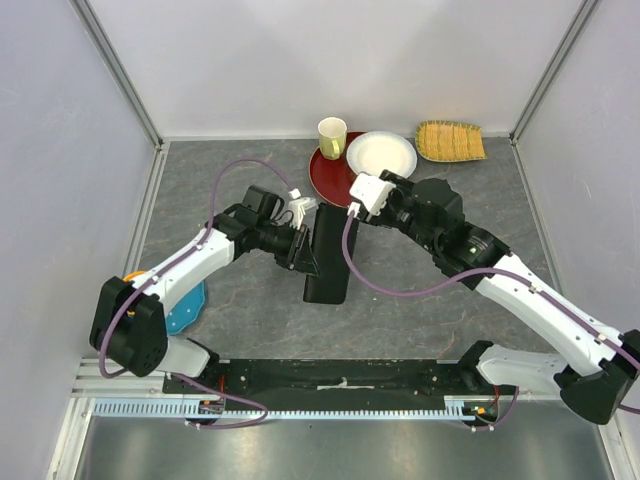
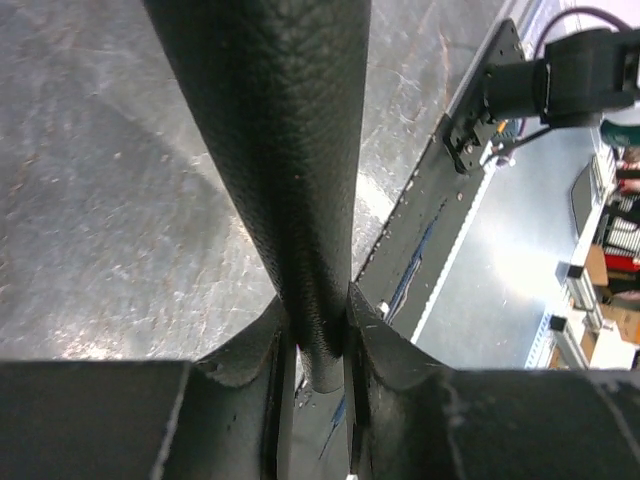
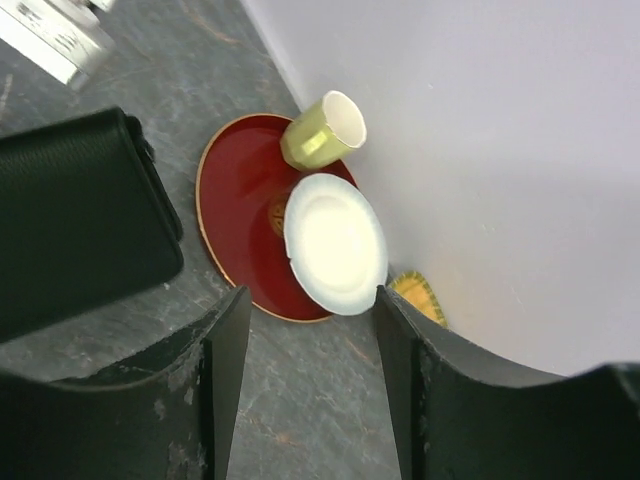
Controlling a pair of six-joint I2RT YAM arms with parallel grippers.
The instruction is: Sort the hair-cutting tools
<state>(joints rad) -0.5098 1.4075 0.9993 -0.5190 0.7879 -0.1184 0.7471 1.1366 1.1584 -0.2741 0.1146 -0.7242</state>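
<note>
The hair-cutting tools are hidden in every view. A large black textured case is held up above mid-table, and it also fills the left side of the right wrist view as the black case. My left gripper is shut on the case's left edge. In the left wrist view that rounded edge of the case runs down into the left gripper, pinched between both fingers. My right gripper hovers beside the case's far right corner. The right gripper is open, with only tabletop between its fingers.
A red plate sits at the back with a yellow cup on it and a white plate overlapping its right side. A woven yellow tray lies at the back right. A blue object sits by the left arm's base.
</note>
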